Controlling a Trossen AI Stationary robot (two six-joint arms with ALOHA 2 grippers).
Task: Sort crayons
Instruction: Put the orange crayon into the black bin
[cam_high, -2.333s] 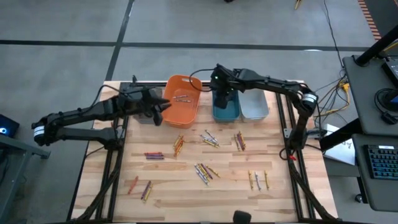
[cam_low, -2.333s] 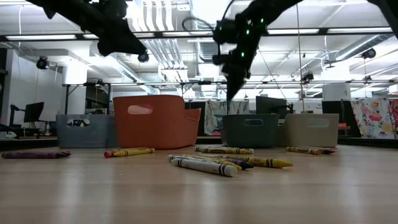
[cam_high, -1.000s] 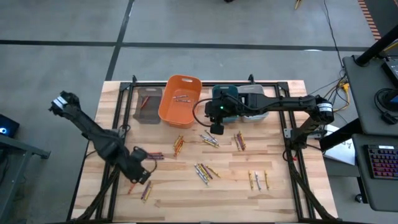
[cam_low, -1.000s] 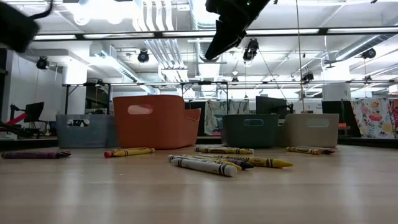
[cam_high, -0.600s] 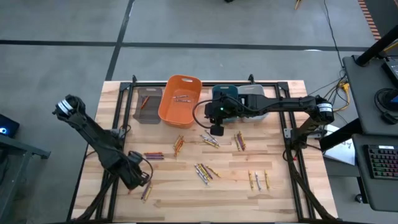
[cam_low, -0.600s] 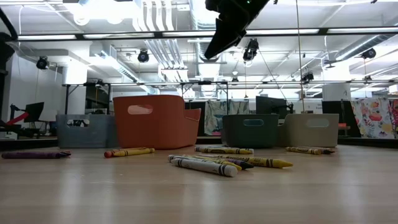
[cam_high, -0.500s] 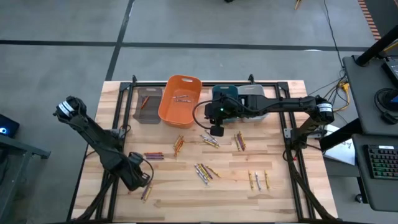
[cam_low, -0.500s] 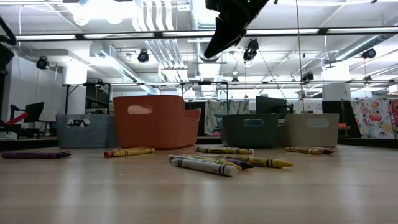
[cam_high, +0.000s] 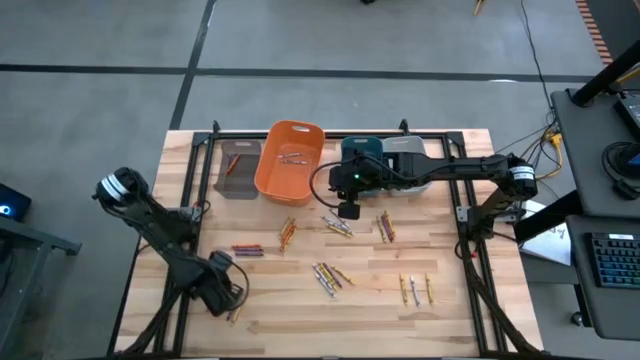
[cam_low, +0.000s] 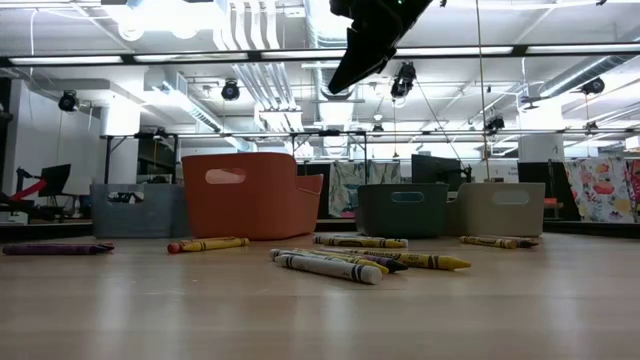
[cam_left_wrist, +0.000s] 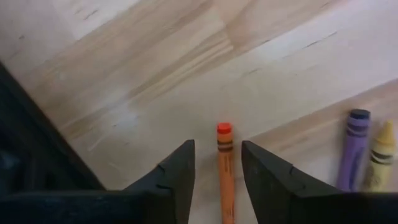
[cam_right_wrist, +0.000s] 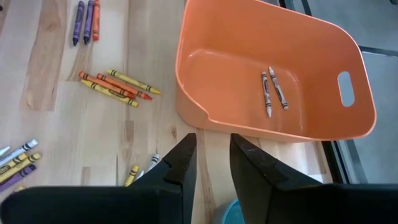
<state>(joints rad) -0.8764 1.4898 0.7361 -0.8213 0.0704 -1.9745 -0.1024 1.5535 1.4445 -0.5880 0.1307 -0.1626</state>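
Down at the table's near left, the left gripper (cam_left_wrist: 216, 171) hangs low, jaws parted around an orange crayon (cam_left_wrist: 224, 169) (a purple crayon (cam_left_wrist: 353, 147) lies beside). Loose crayons (cam_high: 329, 274) dot the middle. The right gripper (cam_right_wrist: 212, 158) hovers by the orange bin (cam_right_wrist: 273, 78), jaws narrowly apart, empty.

My two arms are dark, near-black chains of chunky segments, each with a pale ring at one joint. The right arm (cam_high: 430, 172) shows a small green light near its wrist. My fingers (cam_left_wrist: 177, 180) are matte black, tapered and flat-faced.
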